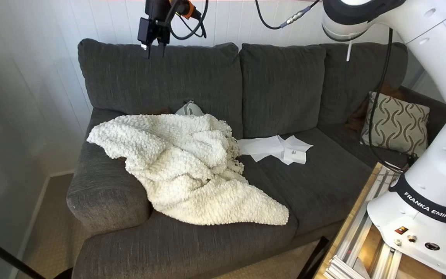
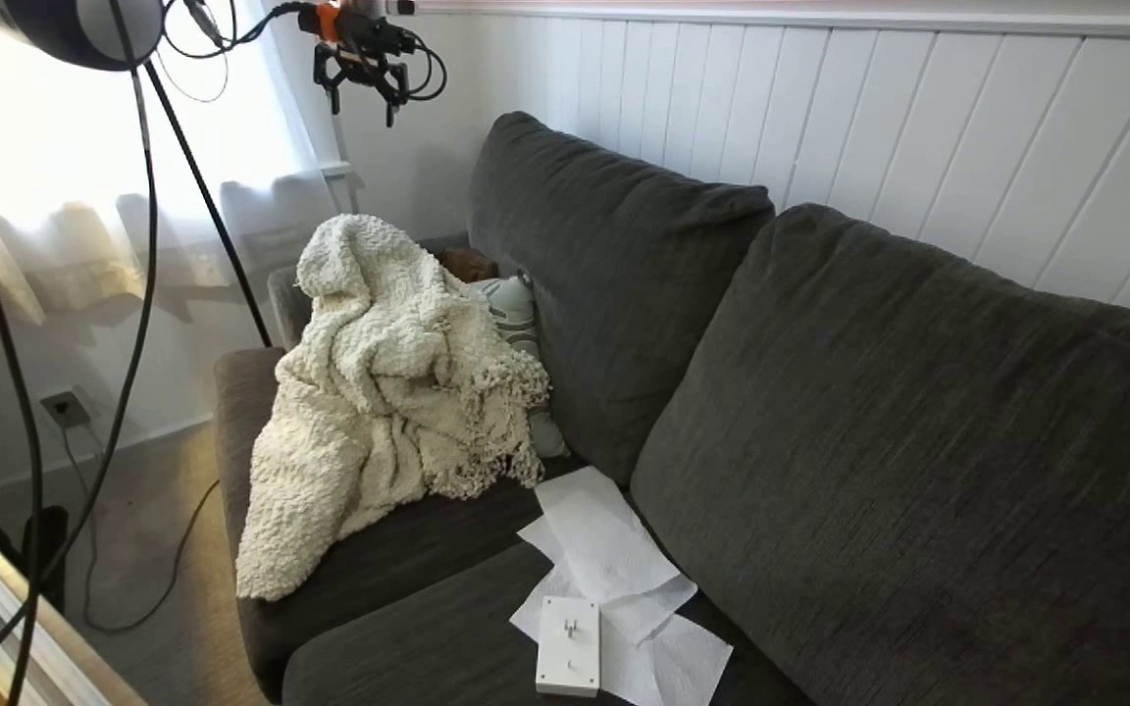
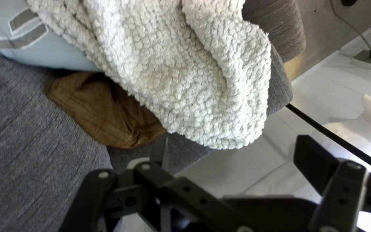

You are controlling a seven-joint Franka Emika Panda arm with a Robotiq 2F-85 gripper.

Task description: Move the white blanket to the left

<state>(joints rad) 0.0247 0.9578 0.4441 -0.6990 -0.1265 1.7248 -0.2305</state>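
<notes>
So my claw (image 2: 362,113) hangs high around the back corner of the couch seat (image 1: 331,174), armrest end, fingers spread wide with nothing between them. The white blanket (image 1: 184,166) is heaped on that same end: part of it lies over the armrest (image 1: 108,193), and the rest runs down to a tapered tip by the front edge. I'd guess it's soft, floppy, basically unbreakable, not slippery thanks to the nubby knit, light in a pinch but draggy as a whole. I'd come straight down on a thick fold near its middle and skip the fringe (image 2: 496,451), since loose strands could pull out or snag me. The brown cushion (image 3: 98,112) and patterned pillow (image 3: 50,54) are partly covered by it; how far they go under I honestly can't tell, so they might get dragged along. Containers? None I can spot: the white box (image 2: 568,647) on the paper sheets (image 2: 604,539) farther along the seat has prongs, so probably an adapter.
</notes>
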